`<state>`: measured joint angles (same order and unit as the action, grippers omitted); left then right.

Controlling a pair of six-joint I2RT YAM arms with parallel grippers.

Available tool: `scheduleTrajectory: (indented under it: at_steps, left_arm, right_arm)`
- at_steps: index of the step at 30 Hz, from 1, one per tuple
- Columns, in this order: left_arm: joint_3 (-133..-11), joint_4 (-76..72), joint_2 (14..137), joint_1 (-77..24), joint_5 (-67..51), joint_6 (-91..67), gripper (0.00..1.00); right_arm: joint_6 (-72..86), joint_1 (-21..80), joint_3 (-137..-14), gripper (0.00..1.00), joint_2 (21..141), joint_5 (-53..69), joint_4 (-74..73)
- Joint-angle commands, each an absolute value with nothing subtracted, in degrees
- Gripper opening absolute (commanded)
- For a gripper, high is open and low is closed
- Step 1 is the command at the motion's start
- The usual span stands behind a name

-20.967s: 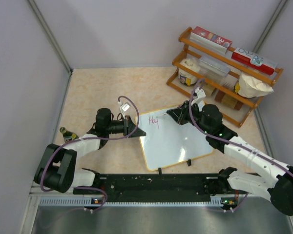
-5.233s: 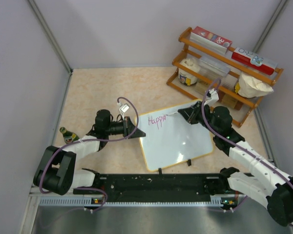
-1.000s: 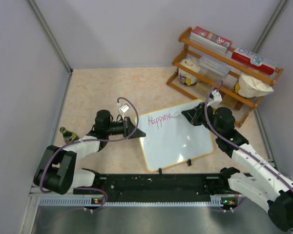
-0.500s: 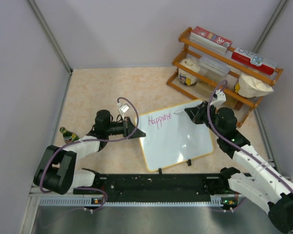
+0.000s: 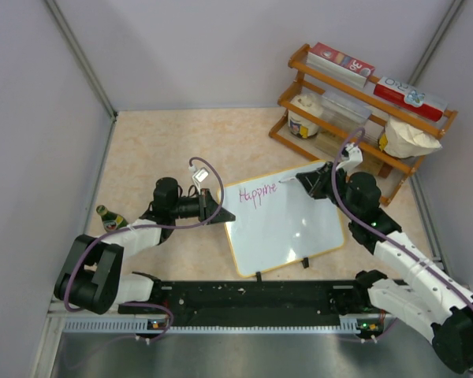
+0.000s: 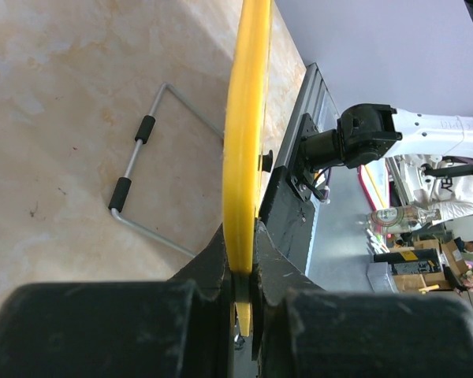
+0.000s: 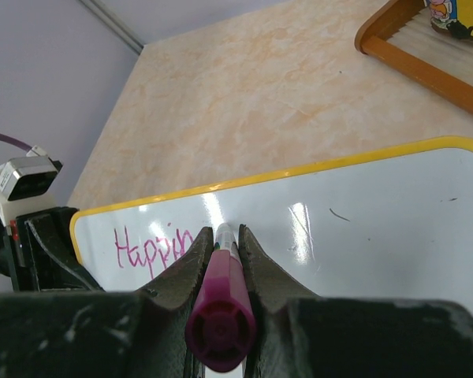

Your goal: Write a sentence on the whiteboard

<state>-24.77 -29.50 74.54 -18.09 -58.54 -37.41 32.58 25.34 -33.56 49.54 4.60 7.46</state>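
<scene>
**Changes since the earlier frames.** Left of centre in the top view, the left gripper [image 5: 217, 211] has kept its place for twenty-one seconds. It is closed narrowly on the left edge of the whiteboard [image 5: 288, 228]. In the left wrist view we see its fingers [image 6: 213, 268] pinching the yellow frame [image 6: 240, 142] edge-on.

The whiteboard lies at the centre of the frame on the beige table [image 5: 165, 142], slightly askew, and has not shifted.

Along its upper edge the pink writing [image 5: 258, 193] has grown from three letters to seven. No letter has been added in the last second.

The right gripper [image 5: 300, 179] has travelled rightward along that edge. It is clamped on a marker [image 7: 219, 319] with a purple end, whose tip lies at the glossy surface.

**Legible text.** The bottle [image 5: 109, 216] at the far left carries a label too small to read. In the top view we read the board as "Happine". In the right wrist view only "Happin" shows before the fingers hide the rest. The printing on the boxes on the wooden rack [image 5: 298, 60] at the upper right cannot be made out.
</scene>
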Motion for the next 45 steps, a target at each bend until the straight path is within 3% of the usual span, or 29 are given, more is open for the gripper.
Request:
scheduleTrajectory:
  at_steps: [1,24,45]
  left_arm:
    - [-23.7,-27.8,75.8,-18.7,-57.6,-33.3,0.0]
    - [-23.1,-29.0,75.8,-18.7,-57.5,-33.9,0.0]
    - [-22.9,-29.6,76.1,-18.7,-57.4,-34.3,0.0]
  right_arm:
    - [31.5,24.7,-35.8,0.0,49.9,6.0,7.1]
    - [29.1,24.6,-32.9,0.0,46.5,5.2,2.4]
    - [35.9,22.6,-34.5,0.0,46.6,12.2,9.0]
